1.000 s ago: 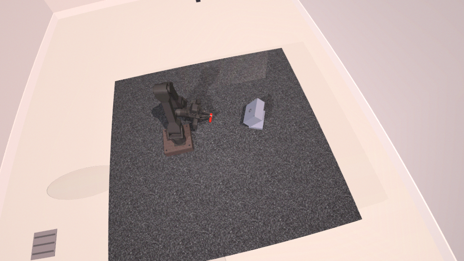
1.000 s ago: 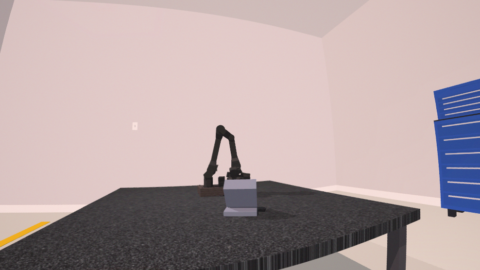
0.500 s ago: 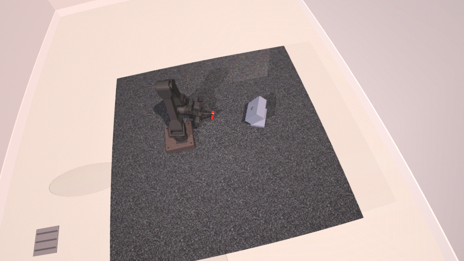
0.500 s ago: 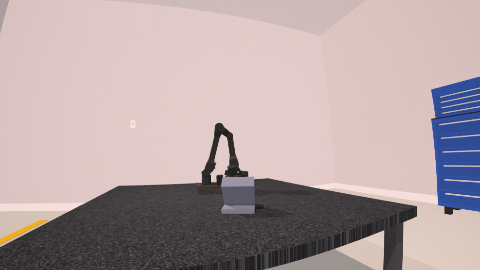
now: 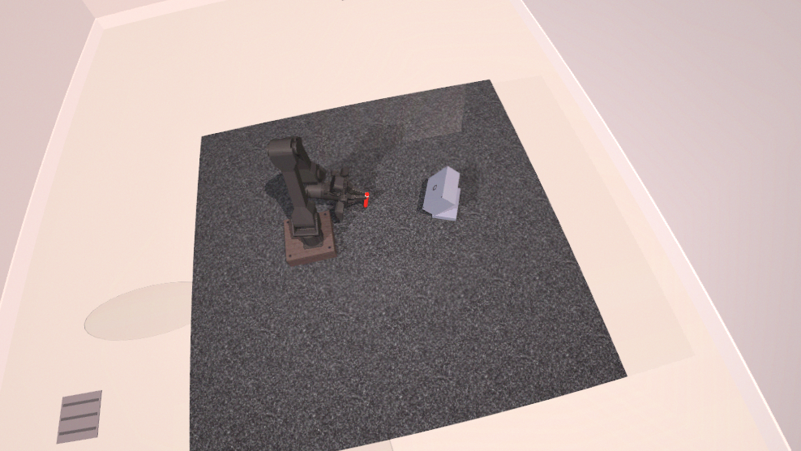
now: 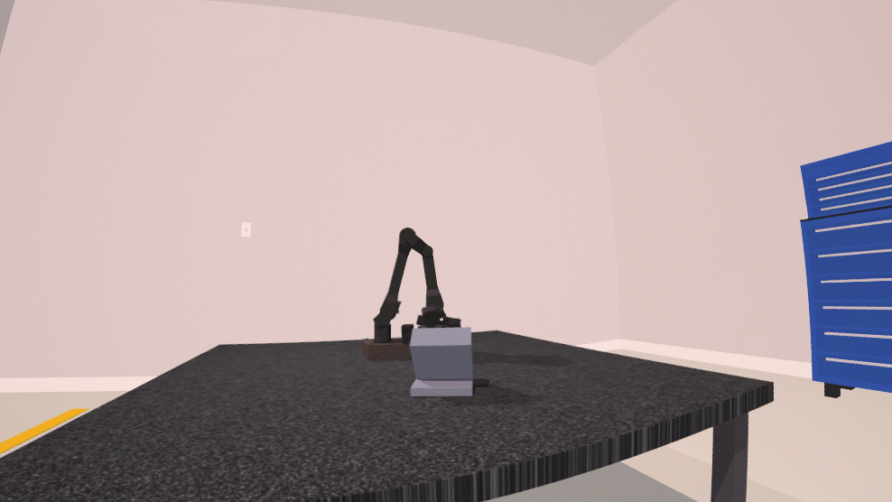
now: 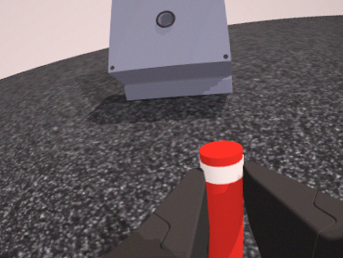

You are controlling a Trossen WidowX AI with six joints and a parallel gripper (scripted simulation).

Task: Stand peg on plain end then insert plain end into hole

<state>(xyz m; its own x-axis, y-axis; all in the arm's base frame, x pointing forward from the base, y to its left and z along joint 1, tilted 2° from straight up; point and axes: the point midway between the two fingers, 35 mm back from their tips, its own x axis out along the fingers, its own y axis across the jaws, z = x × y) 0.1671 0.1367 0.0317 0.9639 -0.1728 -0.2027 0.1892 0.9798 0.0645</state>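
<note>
The red peg (image 5: 366, 201) (image 7: 225, 204) is between the fingers of my gripper (image 5: 366, 197) (image 7: 222, 177), which is shut on it just below the white band. The banded end is up and the plain end points down, out of the wrist view. The peg looks about upright; whether its plain end touches the table cannot be told. The sloped panel (image 5: 438, 196) (image 6: 441, 362) (image 7: 162, 46) stands apart, ahead of the gripper, with its hole (image 5: 434, 187) (image 7: 165, 19) in the face, empty. In the exterior view the panel hides the peg and the fingertips.
The arm's wooden base (image 5: 308, 255) (image 6: 377, 351) stands at the left in the top view. The panel's foot (image 5: 445, 216) (image 6: 441, 389) rests on the dark table (image 5: 391, 336) (image 6: 280, 431). A blue drawer cabinet (image 6: 851, 281) stands beyond the table.
</note>
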